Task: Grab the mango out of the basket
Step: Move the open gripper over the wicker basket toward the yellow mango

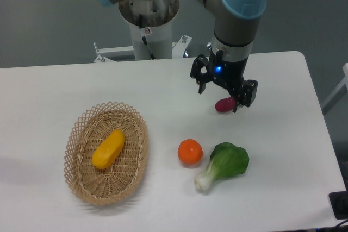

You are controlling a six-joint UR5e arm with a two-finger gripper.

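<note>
- Mango [109, 149] lies untouched on its side inside the basket [76, 134], at the left of the desk [283, 150]; nothing about it suggests a grasp has begun.
- End effector [225, 95] hangs over the far right part of the desk, well apart from the basket, high above a small dark-red piece [223, 104].
- Whether its fingers are spread or closed I cannot tell; the dark-red piece sits well below them, and there is no contact.
- Orange fruit [190, 151] and a leafy green vegetable [225, 163] rest on the desk between the arm's side and the basket, near each other.
- Judged from this, none of the task is done: the reach across to the basket, the descent, the grasp and the lift all remain.
</note>
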